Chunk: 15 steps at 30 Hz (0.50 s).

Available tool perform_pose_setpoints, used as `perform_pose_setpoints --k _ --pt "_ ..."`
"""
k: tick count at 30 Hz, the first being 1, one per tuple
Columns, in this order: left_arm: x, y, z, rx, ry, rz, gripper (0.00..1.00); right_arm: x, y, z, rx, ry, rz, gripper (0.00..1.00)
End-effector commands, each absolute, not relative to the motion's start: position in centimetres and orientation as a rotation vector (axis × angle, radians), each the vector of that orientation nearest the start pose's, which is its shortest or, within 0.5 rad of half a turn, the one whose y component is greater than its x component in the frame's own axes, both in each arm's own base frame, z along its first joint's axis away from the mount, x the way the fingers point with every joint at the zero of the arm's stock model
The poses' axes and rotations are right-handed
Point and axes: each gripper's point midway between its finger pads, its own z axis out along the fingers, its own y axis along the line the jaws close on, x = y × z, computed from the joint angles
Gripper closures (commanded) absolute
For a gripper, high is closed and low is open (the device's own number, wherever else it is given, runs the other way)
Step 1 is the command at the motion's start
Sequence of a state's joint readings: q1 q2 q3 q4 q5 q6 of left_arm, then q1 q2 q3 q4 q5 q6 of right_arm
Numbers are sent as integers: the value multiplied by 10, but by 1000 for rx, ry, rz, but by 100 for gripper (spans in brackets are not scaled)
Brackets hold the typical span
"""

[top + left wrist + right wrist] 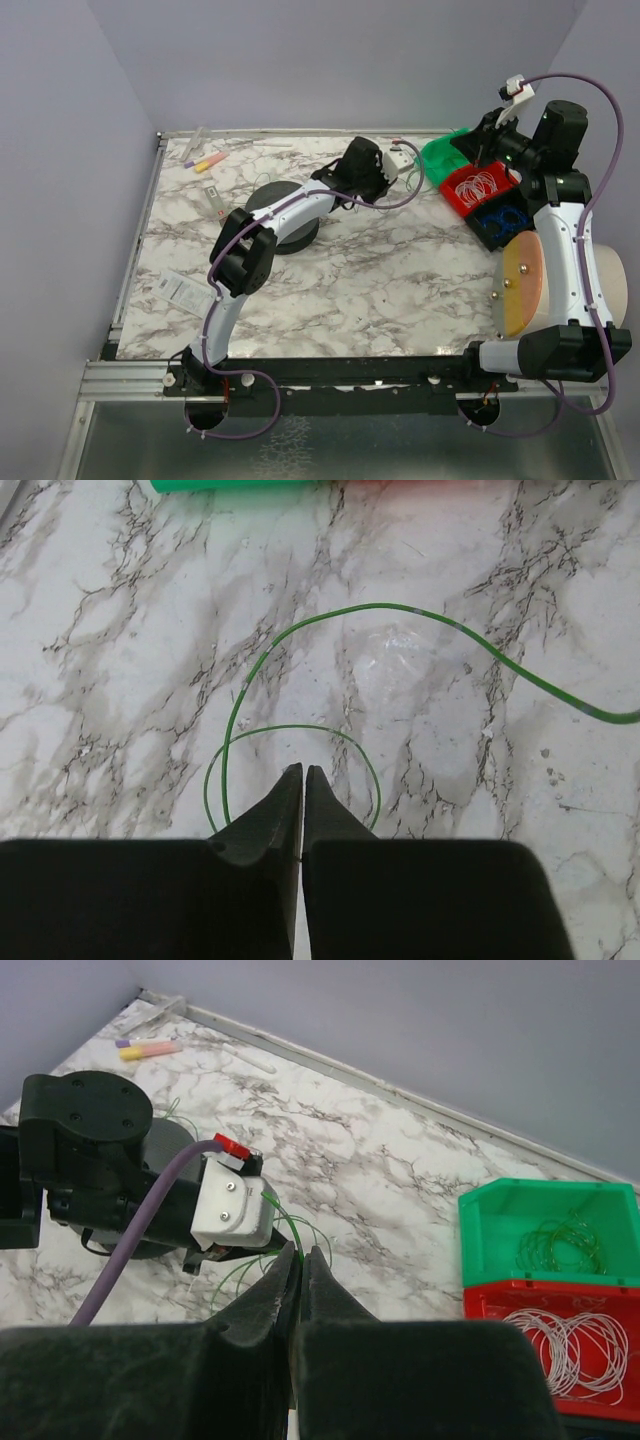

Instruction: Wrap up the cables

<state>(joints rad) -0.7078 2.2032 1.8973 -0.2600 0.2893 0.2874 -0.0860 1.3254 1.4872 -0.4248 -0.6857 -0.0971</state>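
Observation:
A thin green cable [370, 607] lies on the marble table, curling into a small loop whose lower part runs under my left gripper [303, 770]. Its jaws are pressed together over that loop, at the back middle of the table [390, 183]. The cable's other end rises to the right, off the table. My right gripper [302, 1252] hangs raised over the bins [478, 152], shut, with the green cable [290, 1225] caught at its tips. White coiled cables [565, 1345] fill the red bin [462, 200]. Green coils [560, 1245] lie in the green bin [480, 1250].
A black bin [492, 235] of blue coils stands in front of the red one. A black round spool [262, 197] sits under the left arm. Pink and yellow markers [208, 160] lie at the back left, a paper packet [180, 290] at the left, a large drum [525, 285] at the right.

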Motion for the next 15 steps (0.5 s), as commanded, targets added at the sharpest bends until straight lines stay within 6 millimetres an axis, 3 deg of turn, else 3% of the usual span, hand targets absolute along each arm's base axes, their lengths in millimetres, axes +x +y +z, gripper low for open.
perform_pose_setpoints --k 1,5,12,15 --pt "447 -414 144 1164 1821 -482 100 384 73 377 -479 1735 494 99" --pt "452 -403 151 1119 1840 -466 100 386 71 376 -475 1738 478 99" --pt "473 -364 194 928 1866 -318 100 395 51 382 -407 1749 361 99" --pt "455 -358 217 1016 1802 -500 100 396 49 383 -402 1752 356 99"
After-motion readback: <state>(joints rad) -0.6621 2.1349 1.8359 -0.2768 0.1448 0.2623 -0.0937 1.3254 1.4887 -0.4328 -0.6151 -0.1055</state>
